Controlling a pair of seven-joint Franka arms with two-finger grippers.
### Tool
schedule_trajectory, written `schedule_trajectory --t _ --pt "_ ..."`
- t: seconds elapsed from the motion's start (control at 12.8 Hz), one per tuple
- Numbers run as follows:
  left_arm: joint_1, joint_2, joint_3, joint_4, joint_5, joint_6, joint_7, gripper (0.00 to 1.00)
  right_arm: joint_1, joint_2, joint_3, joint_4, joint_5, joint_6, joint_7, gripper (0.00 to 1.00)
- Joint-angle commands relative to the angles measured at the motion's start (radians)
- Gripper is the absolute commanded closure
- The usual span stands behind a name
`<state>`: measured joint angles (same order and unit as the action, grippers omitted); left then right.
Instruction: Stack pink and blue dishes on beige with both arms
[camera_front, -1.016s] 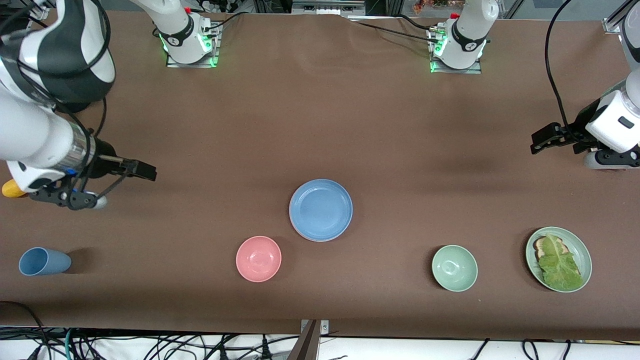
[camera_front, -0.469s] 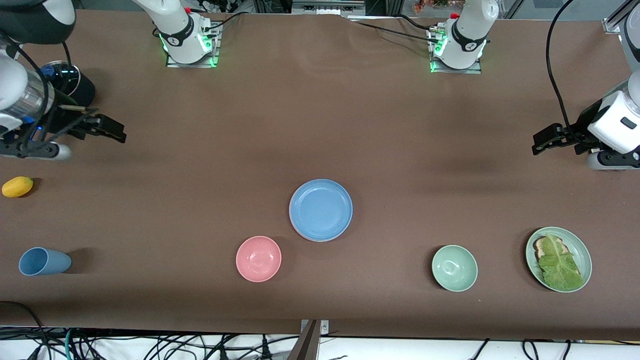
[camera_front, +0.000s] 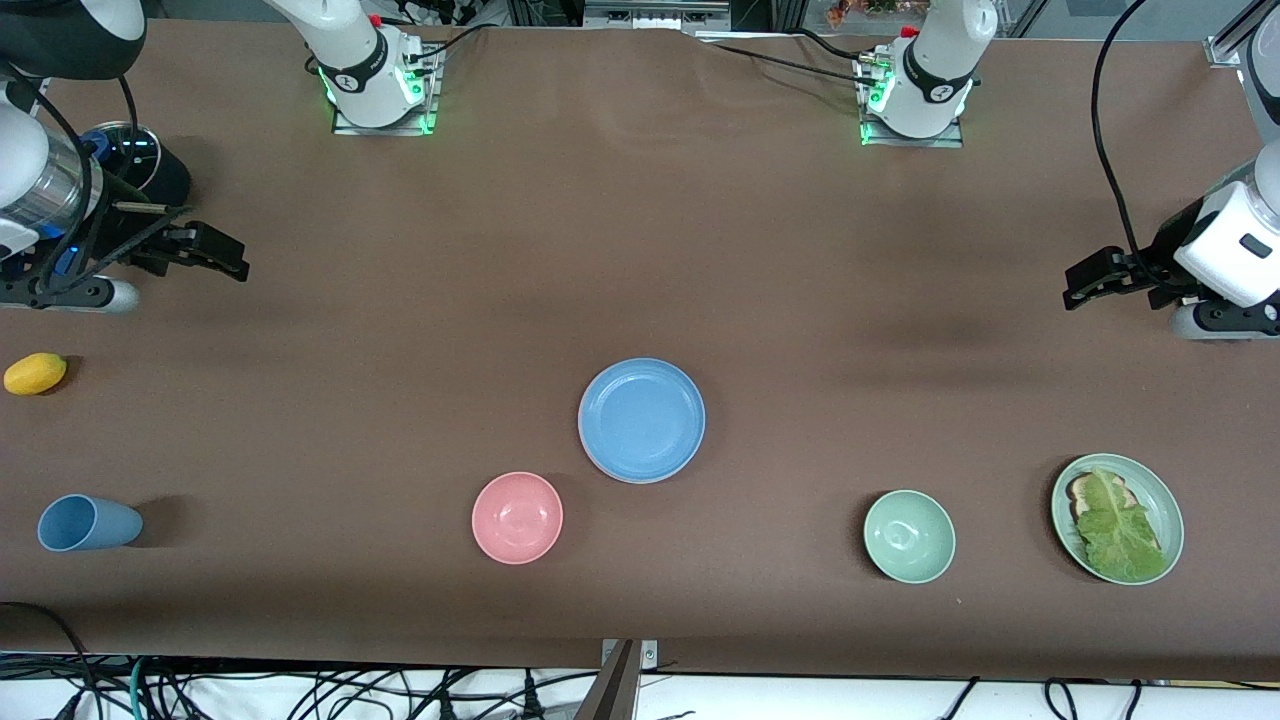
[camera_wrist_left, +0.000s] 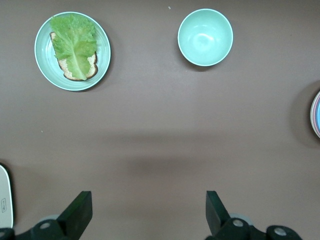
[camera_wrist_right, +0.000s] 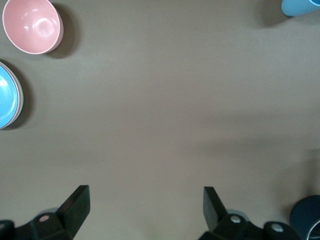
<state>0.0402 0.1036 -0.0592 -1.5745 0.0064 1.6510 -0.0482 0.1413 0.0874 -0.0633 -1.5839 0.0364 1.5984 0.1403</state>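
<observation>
Blue plate (camera_front: 642, 420) tops the stack at table centre, pink and beige rims just peeking under it; both grippers released, empty, well apart: left gripper (camera_front: 1085, 281), right gripper (camera_front: 222, 254); looks done

Bowls: two (camera_front: 517, 517) (camera_front: 909, 536); cup: one (camera_front: 85, 523); lemon: one (camera_front: 35, 373).

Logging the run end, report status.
Left tool and right tool open, empty, parked over the table ends. Blue plate tops the stack at table centre. Pink bowl beside it, apart.
</observation>
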Motion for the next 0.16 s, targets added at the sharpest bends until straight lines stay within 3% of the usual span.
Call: schedule_trajectory --t 0.0,0.08 --pt "-0.008 0.011 0.001 0.024 -0.008 -0.002 0.027 0.0 -0.016 -0.017 0.019 -0.004 -0.006 -0.02 -0.004 0.0" --pt "-0.01 0.011 0.001 0.024 -0.008 0.0 0.027 0.0 -0.016 -0.021 0.02 -0.004 -0.007 -0.023 -0.002 0.0"
